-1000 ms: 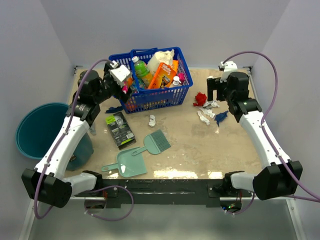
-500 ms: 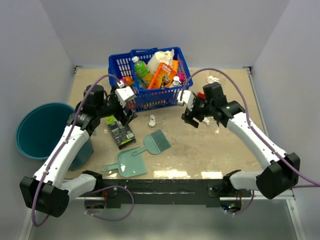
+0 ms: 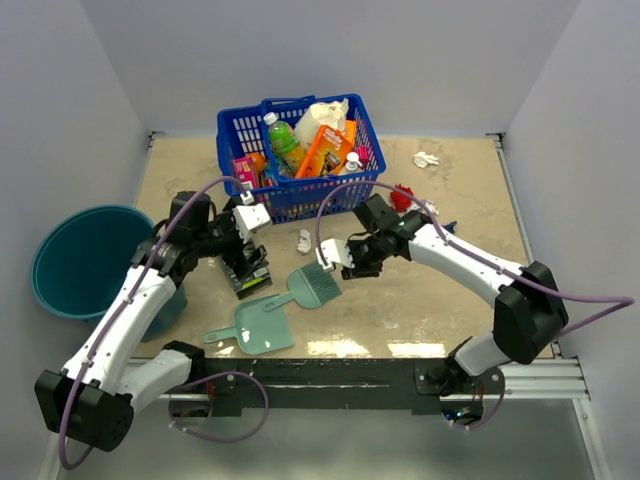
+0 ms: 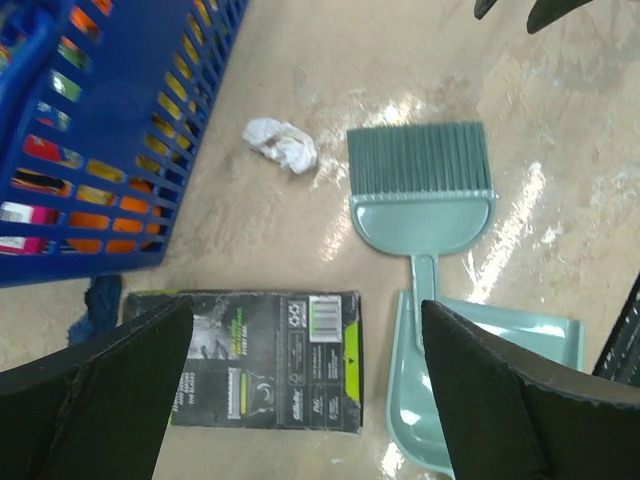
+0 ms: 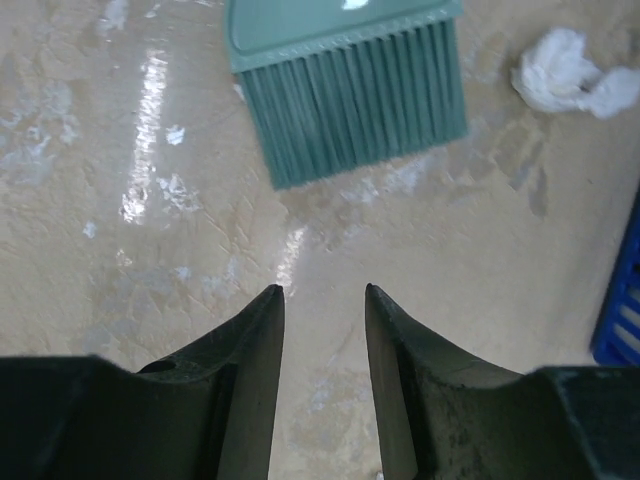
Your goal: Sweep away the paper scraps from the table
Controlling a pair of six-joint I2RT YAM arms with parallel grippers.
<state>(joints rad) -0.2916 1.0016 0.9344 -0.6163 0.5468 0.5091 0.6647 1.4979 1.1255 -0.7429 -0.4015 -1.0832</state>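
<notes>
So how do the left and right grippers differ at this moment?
The left gripper has its jaws wide apart; the right gripper shows only a narrow gap. The left hovers over the black-and-green packet, the right over bare table just short of the brush bristles. Both hold nothing.

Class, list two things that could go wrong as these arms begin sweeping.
1. The right pincer, empty, points at the bristle end of the mint-green plastic brush, not its handle; it may shove it.
2. The left pincer hangs open over the flat black-and-green packet, not the mint-green dustpan; it might grab that.
</notes>
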